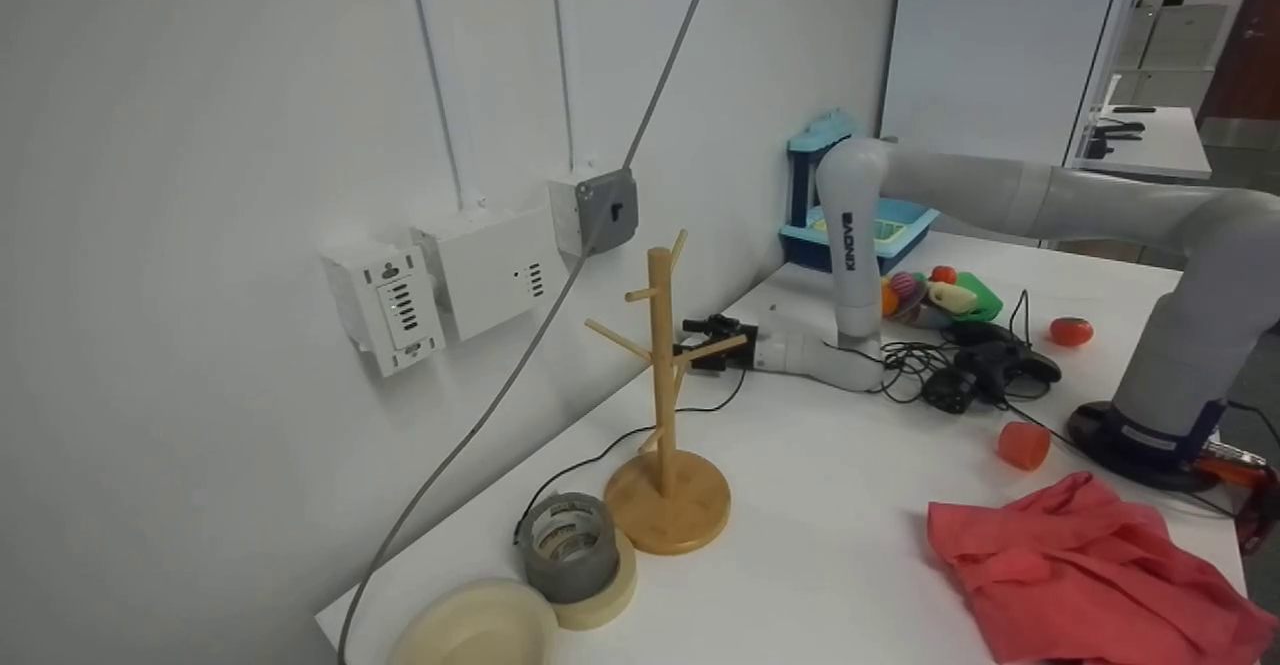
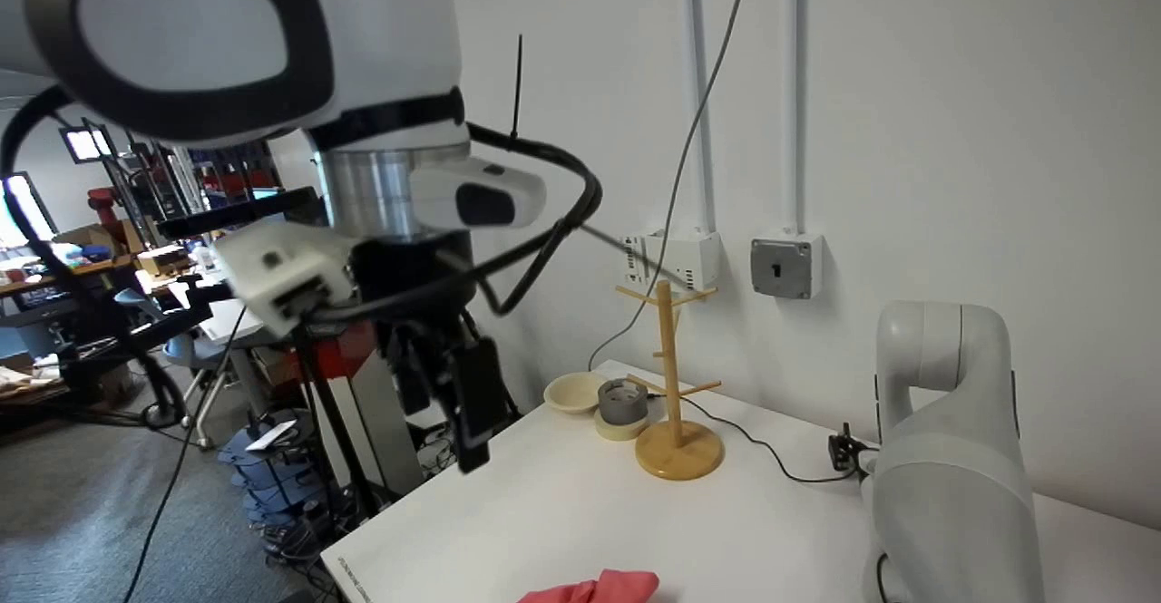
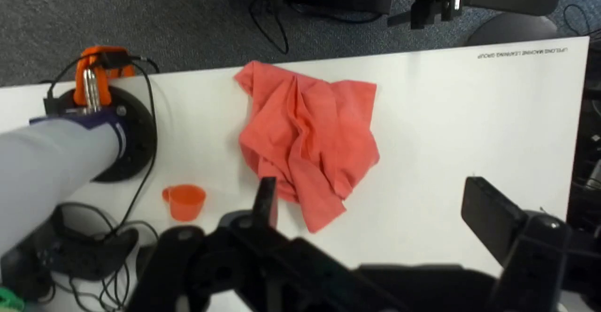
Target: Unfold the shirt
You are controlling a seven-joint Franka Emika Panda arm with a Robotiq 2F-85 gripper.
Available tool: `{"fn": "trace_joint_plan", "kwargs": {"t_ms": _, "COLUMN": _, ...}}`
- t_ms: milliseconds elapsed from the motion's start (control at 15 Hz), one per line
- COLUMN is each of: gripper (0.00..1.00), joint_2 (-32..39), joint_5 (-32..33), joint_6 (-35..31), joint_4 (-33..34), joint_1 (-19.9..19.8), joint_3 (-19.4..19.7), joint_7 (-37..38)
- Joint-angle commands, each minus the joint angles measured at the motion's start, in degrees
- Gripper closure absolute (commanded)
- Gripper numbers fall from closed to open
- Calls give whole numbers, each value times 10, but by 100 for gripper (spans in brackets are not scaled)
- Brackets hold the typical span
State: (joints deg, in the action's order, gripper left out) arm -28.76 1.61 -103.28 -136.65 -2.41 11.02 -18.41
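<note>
The coral-red shirt (image 3: 314, 129) lies crumpled on the white table, with folds and tucked-in edges, in the wrist view. In an exterior view the same shirt (image 1: 1100, 575) sits at the lower right; only a small part of the shirt (image 2: 603, 589) enters the bottom of an exterior view. My gripper (image 3: 372, 183) is spread wide above the table, nothing between its fingers. In the wrist view its left finger overlaps the lower edge of the shirt. From outside, the gripper (image 2: 443, 435) hangs in the air, apart from the cloth.
A Kinova arm (image 1: 1100, 205) stands on the table beside the shirt, near an orange-red cup (image 3: 186, 202) and black controllers with cables (image 1: 985, 365). Farther off are a wooden stand (image 2: 678, 449), tape rolls (image 2: 622, 403) and a bowl (image 2: 573, 392). The table edge (image 3: 422, 53) runs close to the shirt.
</note>
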Motion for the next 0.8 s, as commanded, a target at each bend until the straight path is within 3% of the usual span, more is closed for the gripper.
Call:
{"fn": "trace_joint_plan", "kwargs": {"t_ms": 0, "gripper": 0, "joint_2": 104, "joint_5": -23, "joint_6": 54, "joint_4": 144, "joint_1": 25, "joint_3": -36, "joint_7": 22}}
{"fn": "trace_joint_plan", "kwargs": {"t_ms": 133, "gripper": 0, "joint_2": 153, "joint_5": -8, "joint_6": 64, "joint_4": 207, "joint_1": 25, "joint_3": -61, "joint_7": 55}}
{"fn": "trace_joint_plan", "kwargs": {"t_ms": 200, "gripper": 0, "joint_2": 87, "joint_5": -11, "joint_6": 28, "joint_4": 125, "joint_1": 19, "joint_3": -53, "joint_7": 32}}
{"fn": "trace_joint_plan", "kwargs": {"t_ms": 400, "gripper": 0, "joint_2": 139, "joint_5": -11, "joint_6": 36, "joint_4": 180, "joint_1": 21, "joint_3": -70, "joint_7": 50}}
{"fn": "trace_joint_plan", "kwargs": {"t_ms": 600, "gripper": 0, "joint_2": 150, "joint_5": -11, "joint_6": 36, "joint_4": 188, "joint_1": 20, "joint_3": -68, "joint_7": 50}}
{"fn": "trace_joint_plan", "kwargs": {"t_ms": 733, "gripper": 0, "joint_2": 159, "joint_5": 2, "joint_6": 0, "joint_4": 178, "joint_1": 21, "joint_3": -76, "joint_7": 72}}
